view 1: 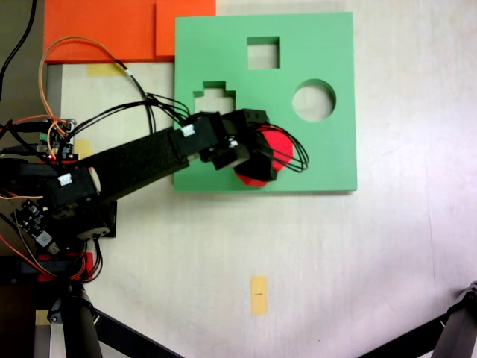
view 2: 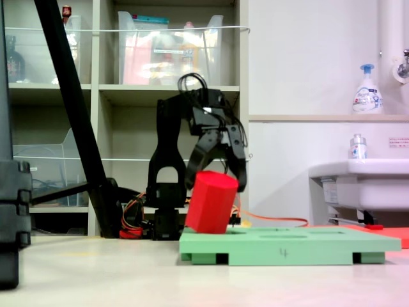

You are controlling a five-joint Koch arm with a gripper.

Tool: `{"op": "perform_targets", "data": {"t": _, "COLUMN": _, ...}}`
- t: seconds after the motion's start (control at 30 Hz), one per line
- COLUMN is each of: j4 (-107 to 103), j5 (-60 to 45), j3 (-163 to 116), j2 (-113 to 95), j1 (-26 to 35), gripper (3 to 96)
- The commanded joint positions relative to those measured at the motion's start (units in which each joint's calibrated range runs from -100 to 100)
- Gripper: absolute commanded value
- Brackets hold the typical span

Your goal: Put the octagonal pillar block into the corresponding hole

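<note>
Nearest in the second exterior view, a pale, smooth tabletop is seen, and on it a flat green foam board (view 2: 287, 246) with matte faces and small notches cut along its lower edge. At the board's end toward the second exterior view's left, the octagonal pillar block (view 2: 211, 201) is found — a bright red foam prism with flat side facets, tilted, its lower edge touching or just at the board's top. It is pinched near its upper end by the gripper (view 2: 216, 171), whose two black fingers are pressed against opposite sides of it.

In the first exterior view the block (view 1: 277, 151) is seen from above as a red patch largely hidden under the gripper (view 1: 253, 153), near the board's (view 1: 328, 45) lower edge. The corresponding hole cannot be made out — it is covered by block and gripper. Three other cutouts are seen clearly: a square one (view 1: 263, 53), a round one (view 1: 314, 100) and a stepped, cross-like one (view 1: 214, 95).

Behind the board in the second exterior view, the black arm (view 2: 167, 166) with its looping cables is seen, then pale shelving (view 2: 102, 96) holding clear plastic bins. Toward the second exterior view's right, a white sink (view 2: 358, 182) and a pump bottle (view 2: 367, 93) are seen.
</note>
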Motion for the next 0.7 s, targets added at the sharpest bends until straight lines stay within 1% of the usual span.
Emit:
{"op": "perform_targets", "data": {"t": 0.03, "j4": 7.7, "j5": -1.5, "j3": 0.3, "j2": -4.8, "j1": -0.4, "gripper": 33.9}}
{"op": "perform_targets", "data": {"t": 0.33, "j4": 22.5, "j5": -4.3, "j3": -10.0, "j2": -12.1, "j1": -0.5, "gripper": 33.8}}
{"op": "perform_targets", "data": {"t": 0.7, "j4": 39.9, "j5": -6.6, "j3": -20.1, "j2": -12.1, "j1": -0.4, "gripper": 33.9}}
